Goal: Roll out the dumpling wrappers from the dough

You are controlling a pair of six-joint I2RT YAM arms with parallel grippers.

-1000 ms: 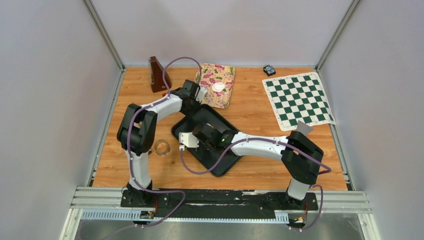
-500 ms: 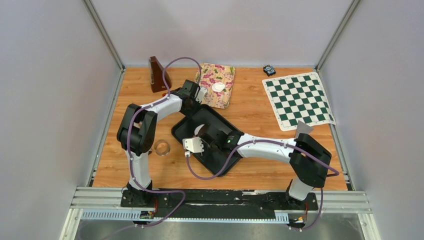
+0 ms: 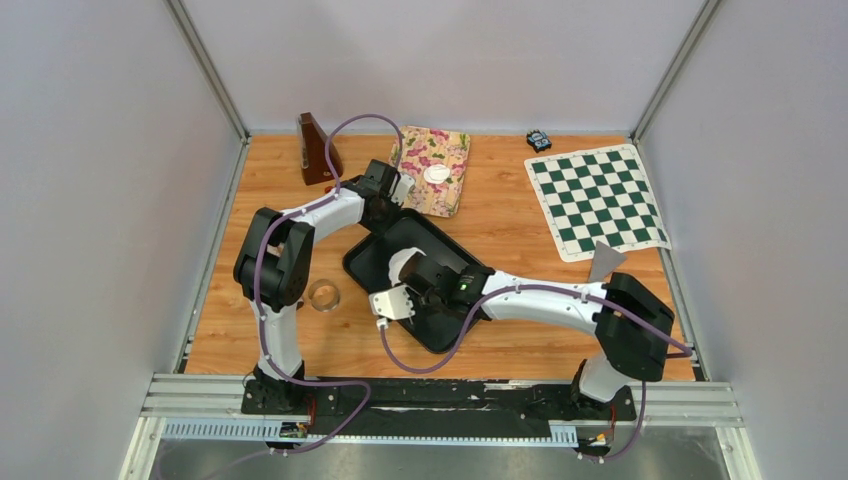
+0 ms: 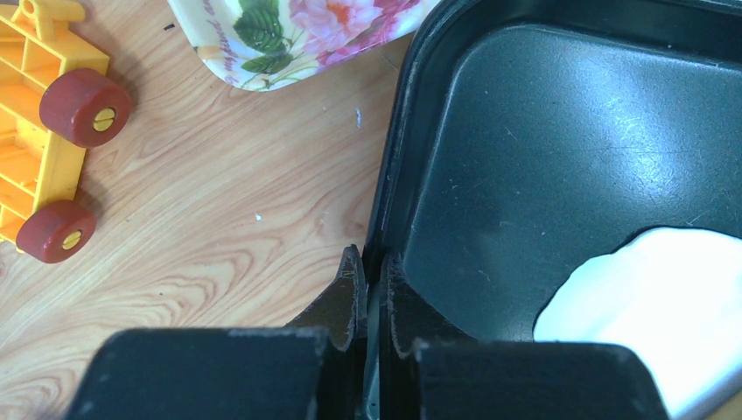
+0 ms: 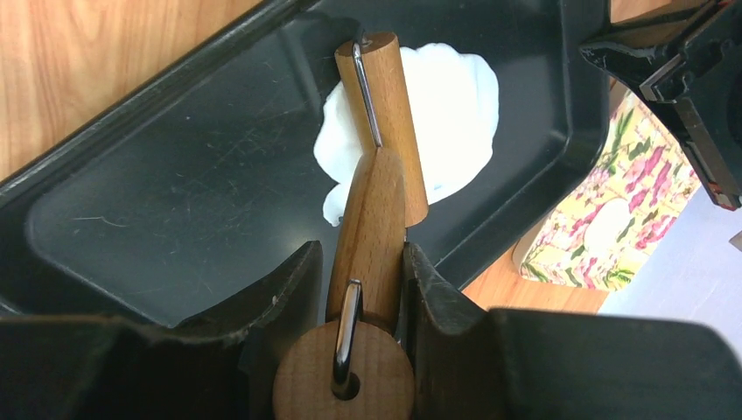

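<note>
The left gripper (image 4: 371,264) pinched the rim of the tray (image 4: 525,131), likely steadying it. The right gripper (image 5: 360,255) clasped the roller (image 5: 385,114), pressing dough (image 5: 459,96) just ahead. One wrapper (image 3: 436,174) lay on the plate (image 3: 445,148) beyond.

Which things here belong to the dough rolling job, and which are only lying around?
Job: dough, wooden roller, black tray, ring cutter, floral tray, dumpling wrapper.
Lying about: metronome, chessboard mat, yellow toy car.

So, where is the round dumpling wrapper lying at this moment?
In the top view, the dumpling wrapper lies on the floral tray beyond the black baking tray, just right of the left gripper.
</note>
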